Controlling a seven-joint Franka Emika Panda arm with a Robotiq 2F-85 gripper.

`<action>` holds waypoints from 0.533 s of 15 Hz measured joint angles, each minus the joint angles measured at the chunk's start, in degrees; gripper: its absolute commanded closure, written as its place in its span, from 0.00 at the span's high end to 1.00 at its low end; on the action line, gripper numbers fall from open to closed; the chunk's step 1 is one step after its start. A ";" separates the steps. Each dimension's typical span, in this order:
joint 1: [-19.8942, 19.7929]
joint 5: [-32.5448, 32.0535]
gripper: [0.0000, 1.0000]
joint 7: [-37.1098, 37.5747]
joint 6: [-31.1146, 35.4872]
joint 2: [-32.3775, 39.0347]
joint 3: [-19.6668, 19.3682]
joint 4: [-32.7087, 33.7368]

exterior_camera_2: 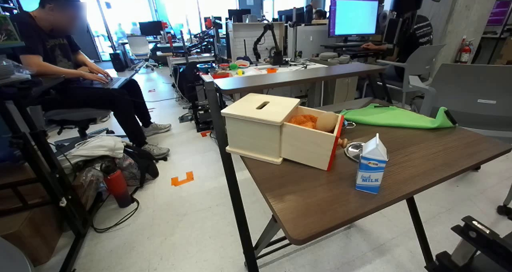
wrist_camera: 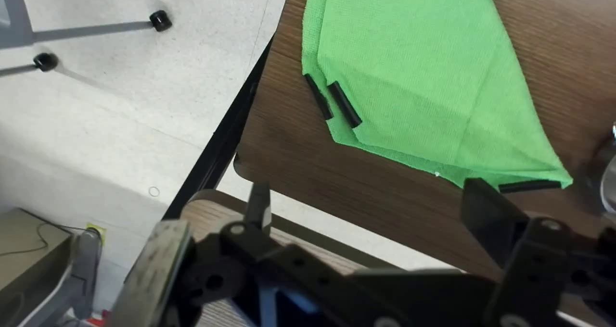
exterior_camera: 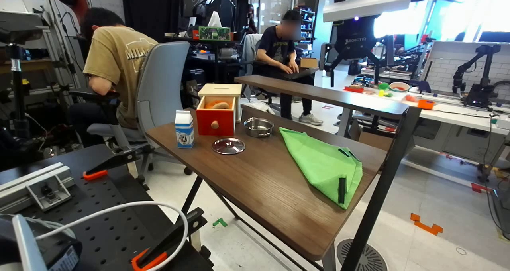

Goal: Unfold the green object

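Observation:
A green cloth [exterior_camera: 322, 159] lies folded in layers on the brown table, with a few black strips along its edges. It shows in both exterior views, at the far side of the table in an exterior view [exterior_camera_2: 394, 117], and in the wrist view [wrist_camera: 418, 67]. One corner near a black strip is turned up. My gripper [exterior_camera: 354, 77] is open and empty. It hangs above the raised shelf side of the table, apart from the cloth. In the wrist view the open fingers [wrist_camera: 369, 190] stand wide apart; the right fingertip overlaps the cloth's edge in the picture.
A raised shelf [exterior_camera: 310, 91] runs along one table side. On the table [exterior_camera: 259, 179] stand a wooden box [exterior_camera_2: 256, 124] with an open red drawer [exterior_camera: 215, 121], a milk carton [exterior_camera: 184, 129], a metal pot [exterior_camera: 259, 127] near the cloth, and a lid [exterior_camera: 228, 146].

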 measured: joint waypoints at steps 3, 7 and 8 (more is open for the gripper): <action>-1.58 0.00 1.00 -9.81 -0.15 1.76 1.63 0.73; -1.92 -0.03 1.00 -19.39 -0.25 4.50 1.96 1.07; -1.91 -0.06 1.00 -20.59 -0.25 5.23 1.94 1.19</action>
